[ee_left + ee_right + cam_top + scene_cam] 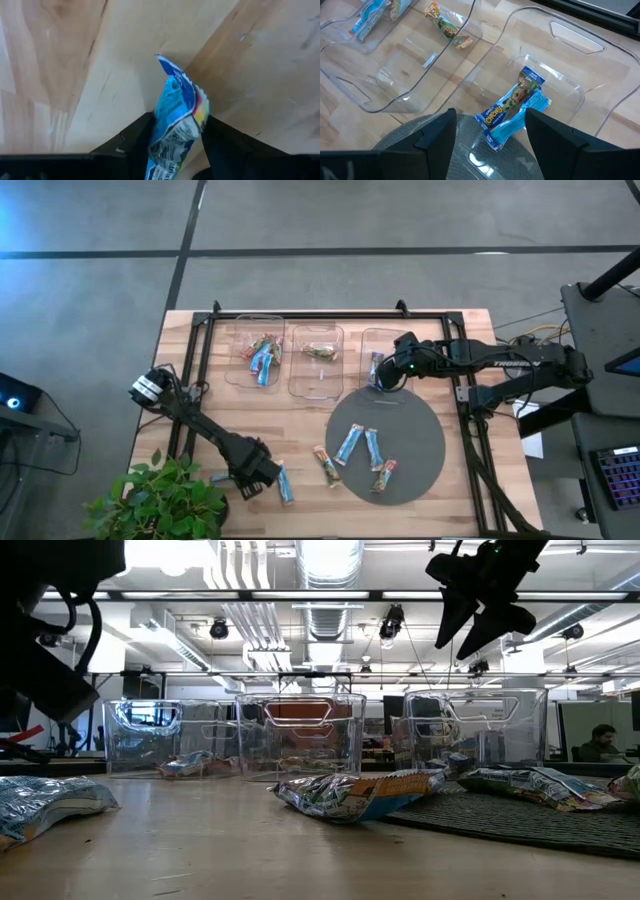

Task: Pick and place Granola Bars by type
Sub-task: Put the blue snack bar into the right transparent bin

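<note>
Wooden counter (300, 430) seen from above, with three clear bins (315, 360) in a row across upper centre and a dark round mat (410, 445) at lower right. Left claw (262, 478) at lower left of the frame, near a potted plant (160, 502), fingers (135, 137) set either side of a light blue bar (175, 125) resting on the wood; grip closed on it or not, cannot tell. Right claw (385, 372) at upper right, above the rightmost bin, jaws parted and empty. Blue bars (512, 112) lying inside that bin; tan bar (445, 27) in the middle bin; light blue bars (262, 358) in the leftmost bin. Three more bars (365, 450) on the mat, another (327, 467) just beside its left edge.
</note>
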